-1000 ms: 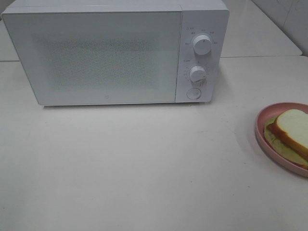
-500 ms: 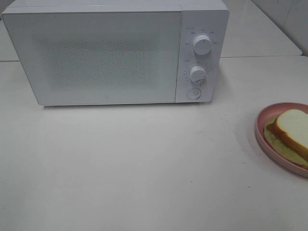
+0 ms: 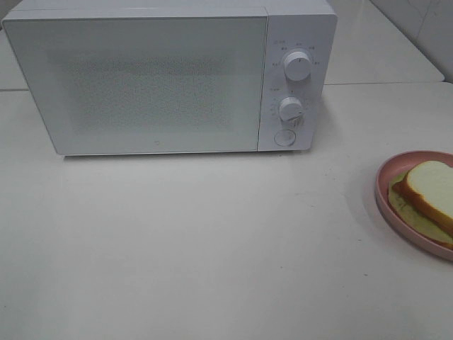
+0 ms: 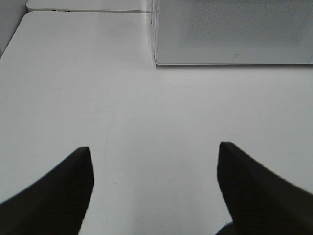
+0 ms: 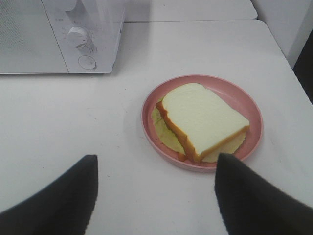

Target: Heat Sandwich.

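One sandwich (image 5: 203, 120) lies flat, long axis diagonal across its plate (image 5: 249, 105); both tools (image 4: 154, 152) (image 5: 156, 164) gape wide, empty.

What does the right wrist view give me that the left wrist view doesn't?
Only the right wrist view shows the sandwich on its pink plate, plus the microwave's lower dial, its round button, and the open right gripper. Only the left wrist view shows the open left gripper over bare table. Both share the microwave and the white table.
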{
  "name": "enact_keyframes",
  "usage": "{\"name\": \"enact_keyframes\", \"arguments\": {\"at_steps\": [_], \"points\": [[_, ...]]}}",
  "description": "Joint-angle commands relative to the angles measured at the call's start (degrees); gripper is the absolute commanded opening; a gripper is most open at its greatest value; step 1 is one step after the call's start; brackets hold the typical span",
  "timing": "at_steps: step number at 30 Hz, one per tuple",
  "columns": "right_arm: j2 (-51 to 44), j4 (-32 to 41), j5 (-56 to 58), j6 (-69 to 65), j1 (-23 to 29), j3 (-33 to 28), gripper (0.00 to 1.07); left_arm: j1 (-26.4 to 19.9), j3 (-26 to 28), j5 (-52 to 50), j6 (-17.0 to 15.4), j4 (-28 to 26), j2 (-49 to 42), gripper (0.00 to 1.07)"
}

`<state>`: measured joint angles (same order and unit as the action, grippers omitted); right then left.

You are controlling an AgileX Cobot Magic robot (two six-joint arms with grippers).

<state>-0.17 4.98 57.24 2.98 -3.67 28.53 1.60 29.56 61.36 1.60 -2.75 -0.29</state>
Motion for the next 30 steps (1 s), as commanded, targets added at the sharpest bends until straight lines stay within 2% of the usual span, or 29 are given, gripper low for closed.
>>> {"name": "enact_keyframes", "arguments": {"at_steps": [1,30], "points": [[-1.66,0.29,-0.11,0.34,-0.11,-0.11,0.67,-0.34,-0.06,-0.06,-0.34,0.0,-1.15,0.68],[-1.66,0.29,-0.11,0.34,-0.11,-0.11,0.67,-0.34,-0.06,-0.06,-0.34,-0.06,-1.15,0.68]]}}
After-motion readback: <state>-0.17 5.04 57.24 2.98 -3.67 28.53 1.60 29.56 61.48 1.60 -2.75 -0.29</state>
